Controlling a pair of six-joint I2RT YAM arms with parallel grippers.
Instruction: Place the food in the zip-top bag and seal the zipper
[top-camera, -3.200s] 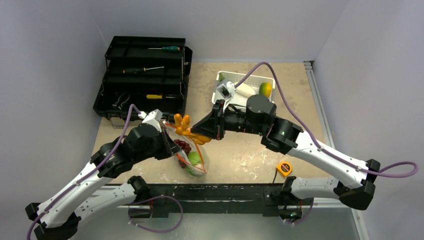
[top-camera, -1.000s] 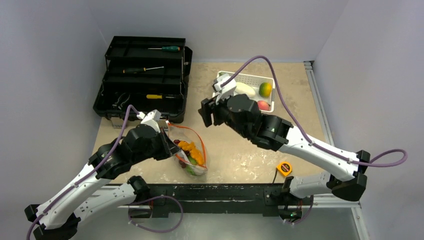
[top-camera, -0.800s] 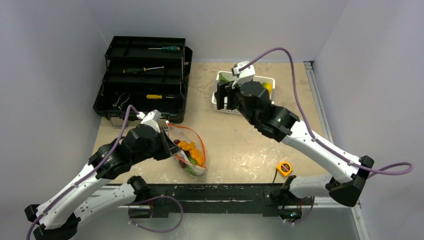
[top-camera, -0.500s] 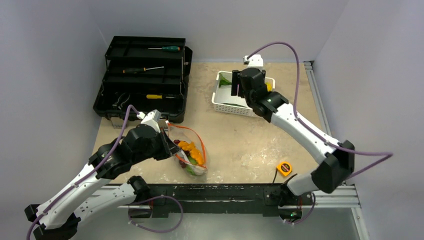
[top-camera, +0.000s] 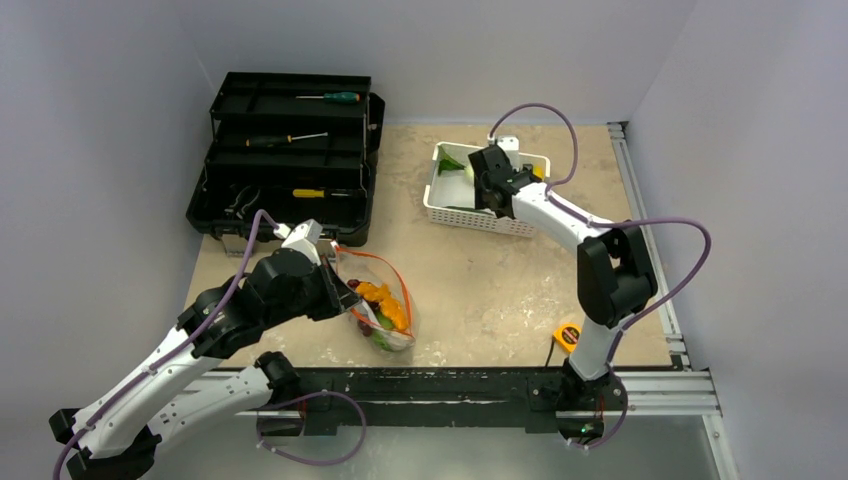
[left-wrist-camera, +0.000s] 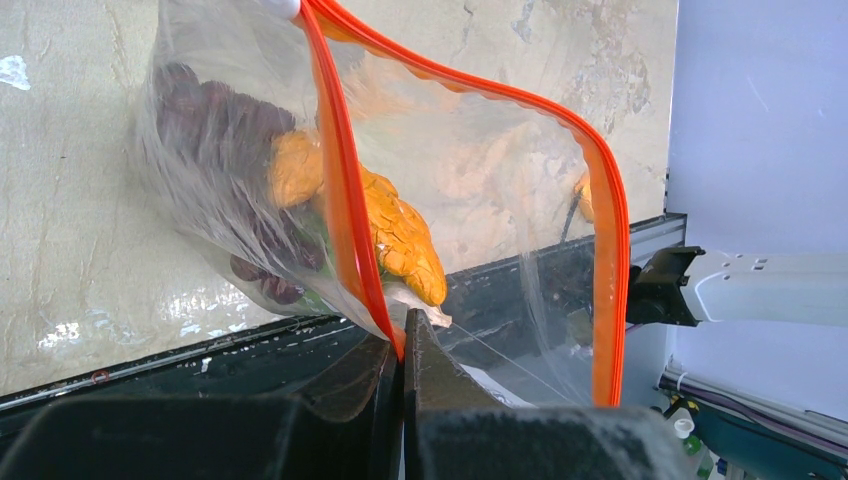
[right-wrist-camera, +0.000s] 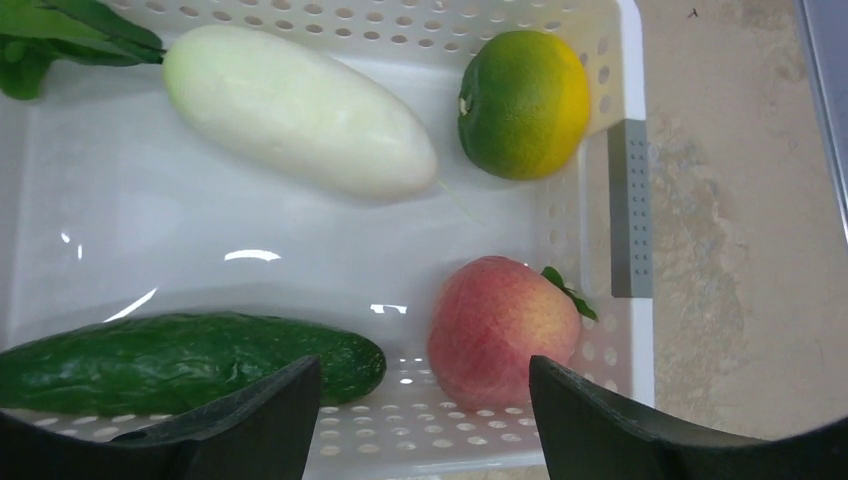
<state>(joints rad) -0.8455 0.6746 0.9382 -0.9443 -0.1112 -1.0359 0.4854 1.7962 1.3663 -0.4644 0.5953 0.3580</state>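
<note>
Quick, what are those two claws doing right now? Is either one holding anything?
The left gripper is shut on the zip-top bag, pinching its zipper.
The right gripper is open and empty, above the peach in the white basket.

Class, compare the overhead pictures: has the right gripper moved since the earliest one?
Yes. The right gripper has swung away from the zip-top bag, up and rightward in the overhead view, and now hangs over the white basket.

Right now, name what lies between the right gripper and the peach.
Nothing. In the right wrist view the open right gripper faces the peach, with only bare white basket showing between them.
</note>
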